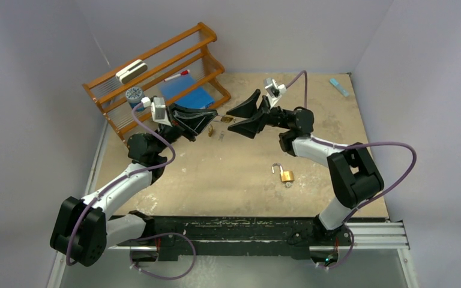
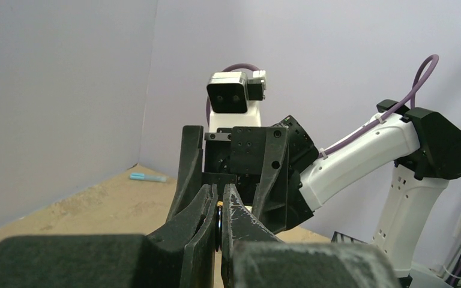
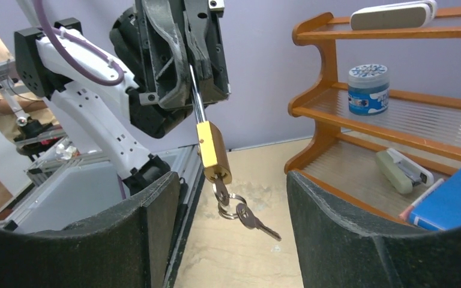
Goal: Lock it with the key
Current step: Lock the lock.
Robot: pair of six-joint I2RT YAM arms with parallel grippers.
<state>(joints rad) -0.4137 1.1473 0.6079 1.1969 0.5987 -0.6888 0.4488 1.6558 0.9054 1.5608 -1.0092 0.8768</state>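
Left pincer (image 1: 206, 124) is up off the desk (image 1: 228, 180), just off the right end of the wooden rack (image 1: 168, 48), and it is clenched. The right wrist view shows its fingers (image 3: 183, 54) pinched on the steel shackle of the brass padlock (image 3: 213, 150). The padlock hangs below that grip, body slightly tilted, in mid-air beside the rack's lower shelves. A bunch of keys (image 3: 240, 213) dangles from its underside, with one key pointing down and towards the rack. Both legs of the shackle show, but I cannot tell whether it is snapped home.

Right pincer (image 1: 228, 120) comes in from the side away from the rack, facing the left one nose to nose. It is released, with its jaws spread wide. In its own camera the two black fingers (image 3: 150, 228) stand either side of the padlock and touch neither lock nor keys.

On the rack there is a blue-lidded jar (image 3: 368, 89) on the middle shelf and a blue book (image 3: 456, 204) on the bottom one. A second padlock (image 1: 286, 175) lies on the desk with its shackle swung open, well clear of the rack and towards the arm bases.
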